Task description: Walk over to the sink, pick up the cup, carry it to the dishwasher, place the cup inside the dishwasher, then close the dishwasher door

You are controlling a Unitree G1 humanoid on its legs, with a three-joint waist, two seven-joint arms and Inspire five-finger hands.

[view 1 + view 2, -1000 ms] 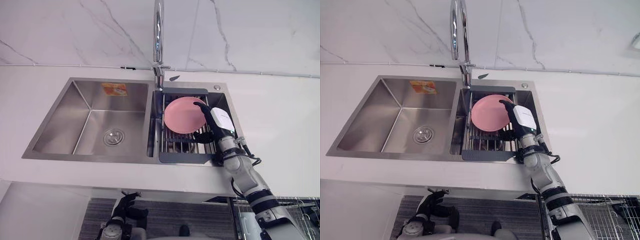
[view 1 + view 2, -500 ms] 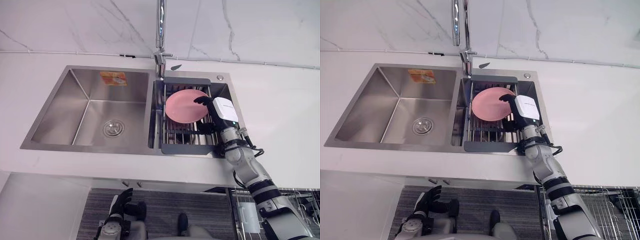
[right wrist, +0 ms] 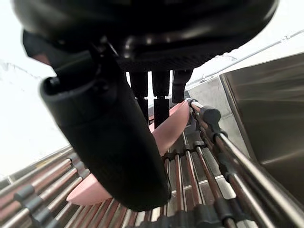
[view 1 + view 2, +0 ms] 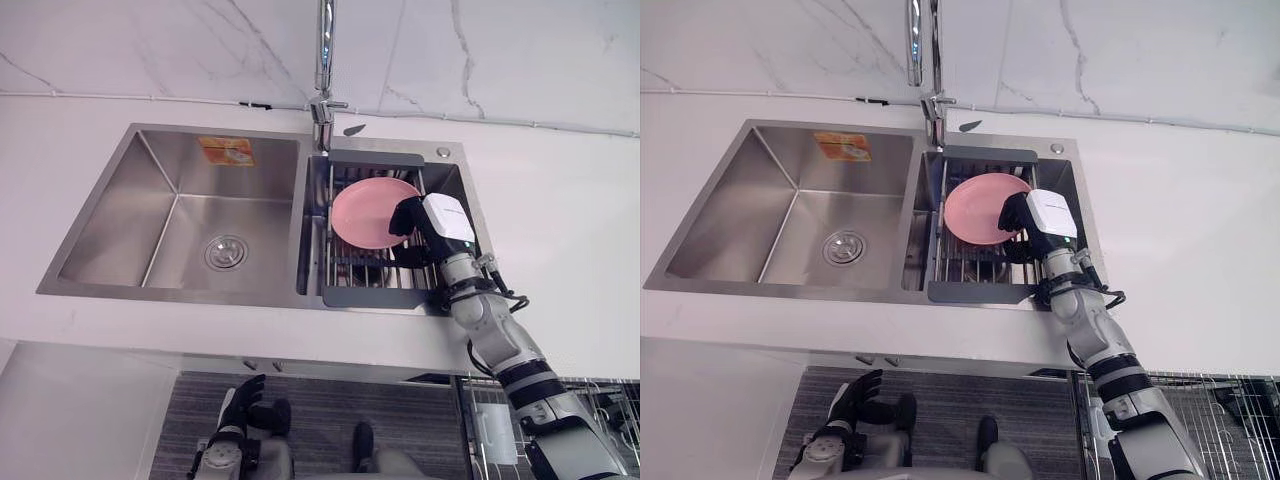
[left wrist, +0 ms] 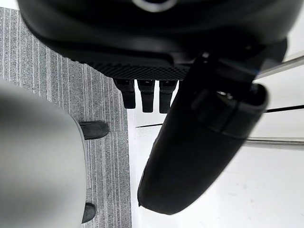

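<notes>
My right hand (image 4: pixel 430 225) is down in the sink (image 4: pixel 130 220), over the right basin. It is closed on the near rim of a pink plate (image 4: pixel 365 212) that leans in the dish rack (image 4: pixel 375 298) below the tap (image 4: pixel 323 60). So the thing in hand is a plate, not a cup, and it has not left the rack. My left hand (image 4: pixel 238 415) hangs low by the floor, slack and holding nothing.

The right eye view shows the same, plus a wire basket (image 4: pixel 1230 410) low on my right, probably the dishwasher's.

The left wrist view shows relaxed fingers over the ribbed grey floor (image 5: pixel 47 71).

In the right wrist view the thumb (image 3: pixel 109 142) sits on one face of the plate and the fingers (image 3: pixel 161 102) lie on the other, with the rack's bars close all round.

I judge the pinch shallow, right at the rim. I would firm it before lifting, then draw the plate up along its own lean so it clears the bars without catching. Only then would I swing right, slowly, since a smooth plate held by its edge can pivot and slip.
</notes>
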